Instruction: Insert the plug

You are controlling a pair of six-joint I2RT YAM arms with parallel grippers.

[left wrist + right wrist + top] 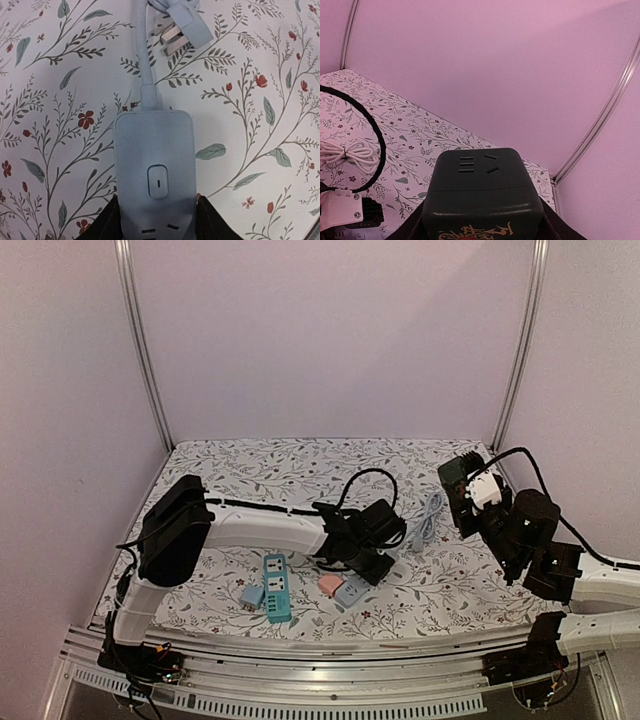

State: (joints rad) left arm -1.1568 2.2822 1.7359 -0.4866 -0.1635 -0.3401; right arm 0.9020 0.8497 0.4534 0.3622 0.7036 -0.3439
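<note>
Your left fingers [104,225] are clenched on a pale blue-grey plastic power strip [154,150], one black pad against each long side at its socket end. The strip lies flat on the floral-patterned tabletop [300,465], near the middle and toward the near edge. Its rounded switch button faces up.

A thick pale cord [142,50] leaves the strip's other end and leads to the pale blue plug with bare metal prongs [186,27]. The plug lies on the tabletop just beside the cord, close to the strip and apart from any socket. In the overhead view it shows just right of your left gripper.

Your right fingers [415,230] are grasping a dark green cube-shaped socket block [480,180], held above the far right of the tabletop. A face with five slots shows toward the wrist camera.

Left of the held strip, a small pink adapter [329,583] lies just beside it. Farther left is a teal power strip [276,587], with a small pale blue block [251,594] at its left side. A bundled grey cable [430,520] lies between the two arms, part of the held strip's own cord.
</note>
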